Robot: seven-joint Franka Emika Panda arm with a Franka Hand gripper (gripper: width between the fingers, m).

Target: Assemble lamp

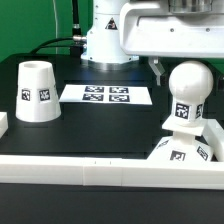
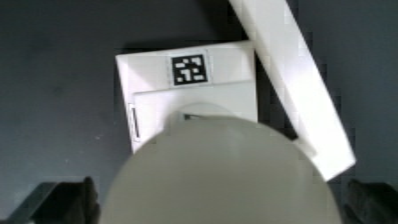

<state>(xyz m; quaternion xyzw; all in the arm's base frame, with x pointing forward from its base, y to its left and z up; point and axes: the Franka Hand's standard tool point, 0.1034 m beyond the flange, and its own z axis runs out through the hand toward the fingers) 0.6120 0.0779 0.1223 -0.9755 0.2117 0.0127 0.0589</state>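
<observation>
The round-headed bulb [image 1: 188, 92] stands upright on the low square base [image 1: 172, 152] at the exterior view's right, against the front rail. My gripper [image 1: 186, 72] is lowered over the bulb's head. One dark finger [image 1: 158, 68] hangs just beside the head with a small gap; the other is hidden behind the bulb. In the wrist view the bulb's head [image 2: 222, 170] fills the space between my fingers [image 2: 63, 202], which stand wide apart, and the tagged base [image 2: 187, 95] lies below it. The tapered shade [image 1: 38, 92] stands alone at the exterior view's left.
The marker board [image 1: 108, 95] lies flat at the table's middle back. A long white rail [image 1: 100, 172] runs along the front edge, and the right-hand side rail shows in the wrist view [image 2: 294, 85] beside the base. The robot's white pedestal [image 1: 105, 35] stands behind the marker board.
</observation>
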